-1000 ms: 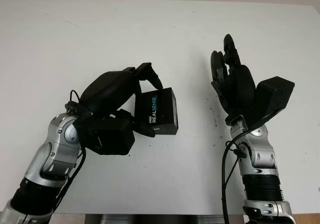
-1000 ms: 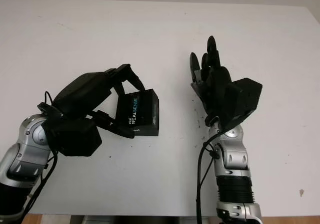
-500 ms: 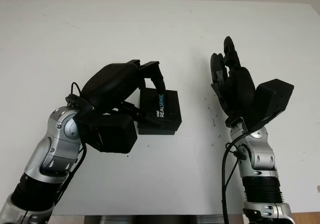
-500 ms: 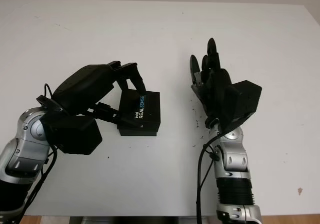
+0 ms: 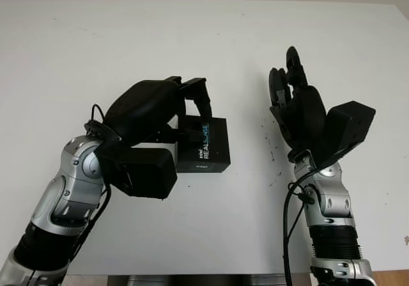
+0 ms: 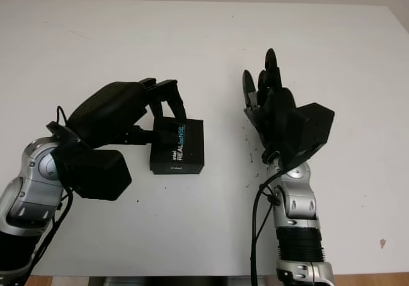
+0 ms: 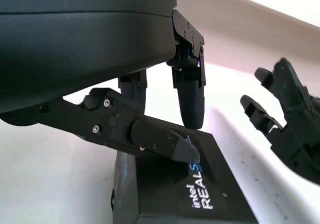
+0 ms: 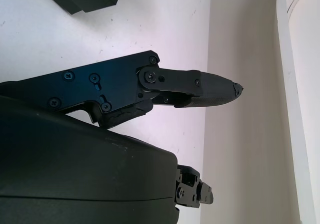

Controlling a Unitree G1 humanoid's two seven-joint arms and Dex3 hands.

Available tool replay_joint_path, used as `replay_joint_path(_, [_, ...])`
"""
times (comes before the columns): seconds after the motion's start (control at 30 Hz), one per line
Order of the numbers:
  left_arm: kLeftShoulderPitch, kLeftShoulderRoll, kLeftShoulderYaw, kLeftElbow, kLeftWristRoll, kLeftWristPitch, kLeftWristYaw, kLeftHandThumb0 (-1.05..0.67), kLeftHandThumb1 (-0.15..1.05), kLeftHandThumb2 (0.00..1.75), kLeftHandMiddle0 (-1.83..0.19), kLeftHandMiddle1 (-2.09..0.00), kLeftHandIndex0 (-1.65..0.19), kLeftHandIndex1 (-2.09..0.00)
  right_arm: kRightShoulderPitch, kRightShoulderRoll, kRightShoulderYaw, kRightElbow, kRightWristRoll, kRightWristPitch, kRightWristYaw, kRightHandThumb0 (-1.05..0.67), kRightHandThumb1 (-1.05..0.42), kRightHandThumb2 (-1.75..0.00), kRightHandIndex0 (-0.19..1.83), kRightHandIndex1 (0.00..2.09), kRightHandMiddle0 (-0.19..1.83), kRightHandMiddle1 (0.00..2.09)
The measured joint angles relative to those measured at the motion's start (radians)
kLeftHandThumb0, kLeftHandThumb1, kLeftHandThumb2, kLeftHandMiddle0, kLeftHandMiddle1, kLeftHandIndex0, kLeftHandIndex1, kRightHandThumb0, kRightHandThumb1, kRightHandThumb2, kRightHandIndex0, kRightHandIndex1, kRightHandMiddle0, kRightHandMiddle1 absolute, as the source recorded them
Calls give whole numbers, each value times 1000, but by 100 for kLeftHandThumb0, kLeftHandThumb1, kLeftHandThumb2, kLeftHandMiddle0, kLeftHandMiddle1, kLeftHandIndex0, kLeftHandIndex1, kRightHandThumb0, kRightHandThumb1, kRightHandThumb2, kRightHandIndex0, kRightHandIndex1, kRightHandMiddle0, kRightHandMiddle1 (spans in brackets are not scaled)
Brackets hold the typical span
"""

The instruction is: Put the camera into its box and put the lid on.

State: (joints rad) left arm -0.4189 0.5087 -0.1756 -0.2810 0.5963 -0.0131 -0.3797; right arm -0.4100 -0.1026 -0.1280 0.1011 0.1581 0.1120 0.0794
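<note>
Black box (image 5: 203,144), closed, lid on, sits on white desk (image 5: 77,55) at centre of frame. Left robot hand (image 5: 192,116) over it from left, fingers (image 7: 189,96) curled onto lid top, thumb over lid top: not grasping box. Right robot hand (image 5: 294,100) raised at centre-right, released, holding nothing, well apart from box. Step in hand, judged: seating lid, final stage. Next move calls for pressing lid down evenly, then letting go without dragging box.

The box (image 5: 203,145) sits on the counter (image 5: 211,36) right under the left hand (image 5: 150,110) fingers (image 7: 189,96); the right hand (image 5: 300,110) is off to its right, well apart.
</note>
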Motion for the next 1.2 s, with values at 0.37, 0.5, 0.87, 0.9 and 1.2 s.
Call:
replay_joint_path(0.37, [11,29,-13,-10,84,19,-34,-44,104,5,-28,-9,-19,-34,0,-1,-1,0,1,6,3,-65,-105,-43,-14,5,-8,5])
replay_joint_path(0.5, [23,34,-16,-10,120,11,-28,-46,105,8,-28,-6,-22,-27,-1,-4,-2,0,6,6,10,-65,-105,-43,-14,5,-8,5])
replay_joint_path(0.87, [45,11,1,9,122,29,26,-48,105,9,-12,-1,-15,-16,-1,-18,-3,-1,9,13,28,-66,-105,-45,-15,5,-9,5])
replay_joint_path(0.9, [46,0,8,14,108,33,39,-48,105,9,-11,-1,-15,-16,-1,-19,-3,-1,7,12,28,-66,-105,-45,-15,5,-10,5])
replay_joint_path(1.2, [56,-41,29,90,53,80,99,-51,104,12,3,-1,-5,-7,-4,-26,-1,-1,-9,-21,33,-67,-105,-50,-15,5,-9,5])
